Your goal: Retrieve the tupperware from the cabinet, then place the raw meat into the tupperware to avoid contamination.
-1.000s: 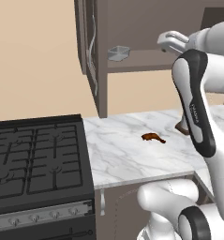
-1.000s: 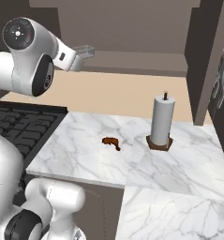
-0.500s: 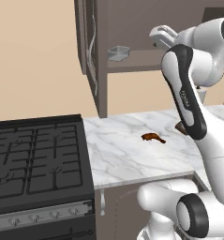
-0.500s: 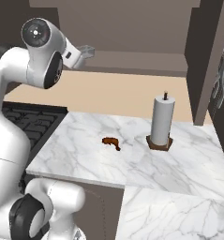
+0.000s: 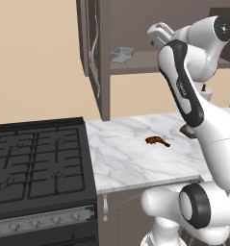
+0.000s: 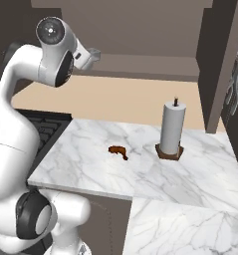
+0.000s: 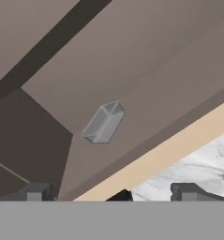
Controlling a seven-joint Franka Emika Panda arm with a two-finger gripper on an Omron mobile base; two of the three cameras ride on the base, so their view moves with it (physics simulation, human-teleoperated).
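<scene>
Translucent tupperware (image 5: 121,54) on the cabinet (image 5: 135,29) shelf, upper centre of left view, gripper (image 7: 111,191) fingers spread wide, apparently short of it, meat (image 5: 157,141) on marble counter (image 5: 121,158), centre right.

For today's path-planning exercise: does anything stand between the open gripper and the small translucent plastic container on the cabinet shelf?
Nothing visible does. The small translucent pale grey tupperware sits alone on the dark brown cabinet shelf, doors open, and the open gripper faces it across bare shelf.

One tupperware (image 5: 121,54) sits on the shelf of the one open cabinet (image 5: 135,29). On the bench (image 5: 131,153) beside the one stove (image 5: 37,166) lie one piece of raw meat (image 5: 156,141) and one paper towel roll (image 6: 171,128).
</scene>
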